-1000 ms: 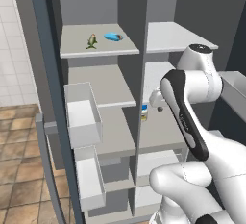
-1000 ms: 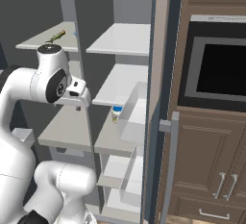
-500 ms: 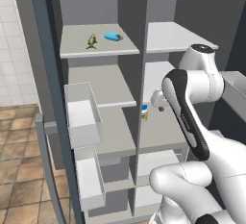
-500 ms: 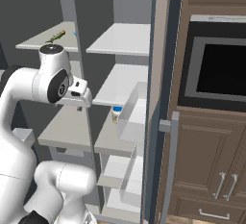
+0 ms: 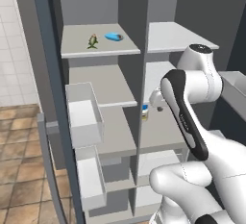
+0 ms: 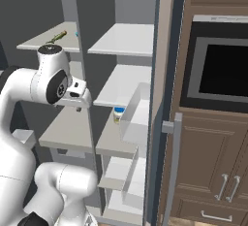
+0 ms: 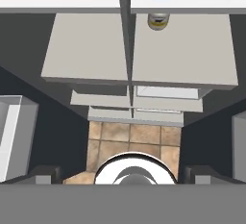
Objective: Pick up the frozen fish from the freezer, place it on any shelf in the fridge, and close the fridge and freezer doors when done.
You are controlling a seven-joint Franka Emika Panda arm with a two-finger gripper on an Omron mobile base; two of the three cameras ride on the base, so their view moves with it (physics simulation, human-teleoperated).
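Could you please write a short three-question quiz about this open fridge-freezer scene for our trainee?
1. True or false: the frozen fish lies on the top shelf of the freezer.
2. What lies beside the fish? A) a small blue oval object B) a red cup C) a plate
3. Fill in: the small jar with the blue lid stands on a shelf of the ____.

Key: 1 true; 2 A; 3 fridge.

We see the frozen fish [image 5: 92, 41] on the freezer [image 5: 100, 50] top shelf, a small oval object [image 5: 113, 37] just at its 3 o'clock
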